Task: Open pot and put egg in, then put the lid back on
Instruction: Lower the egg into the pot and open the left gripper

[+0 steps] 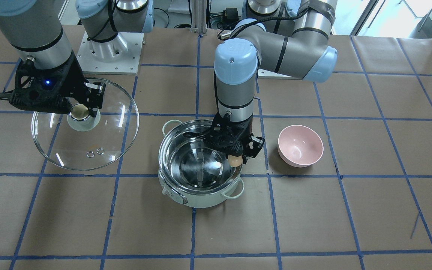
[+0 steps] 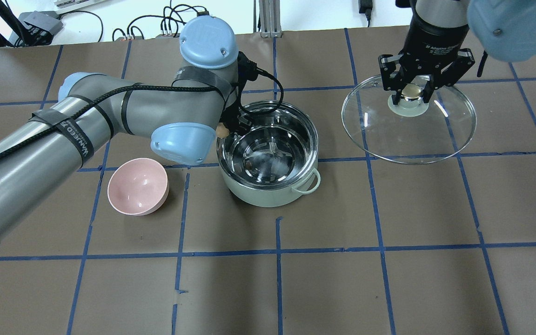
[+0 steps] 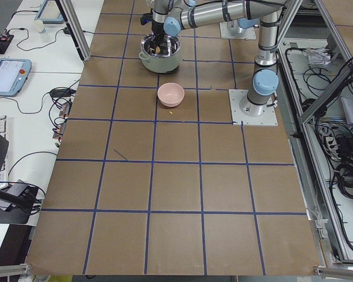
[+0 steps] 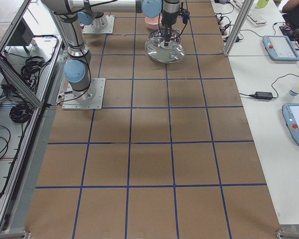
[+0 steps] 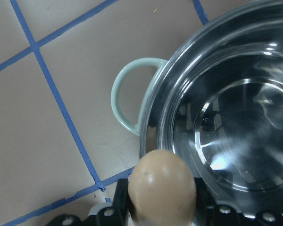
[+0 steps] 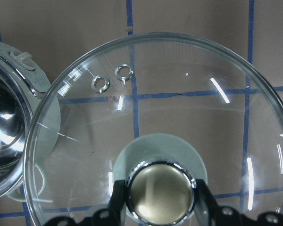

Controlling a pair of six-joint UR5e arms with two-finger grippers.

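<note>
egg (image 1: 235, 160) over pot (image 1: 201, 200) rim, lid (image 1: 88, 150) held aside

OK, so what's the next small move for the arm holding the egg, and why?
Probably ease the left gripper inward and lower before releasing: the egg sits over the rim of the pot, not its centre, and it is open, with the right gripper holding the lid aside.

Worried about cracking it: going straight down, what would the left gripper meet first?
Probably the pot's rim: the left gripper holds the egg about over that edge, though depth is unclear.
</note>
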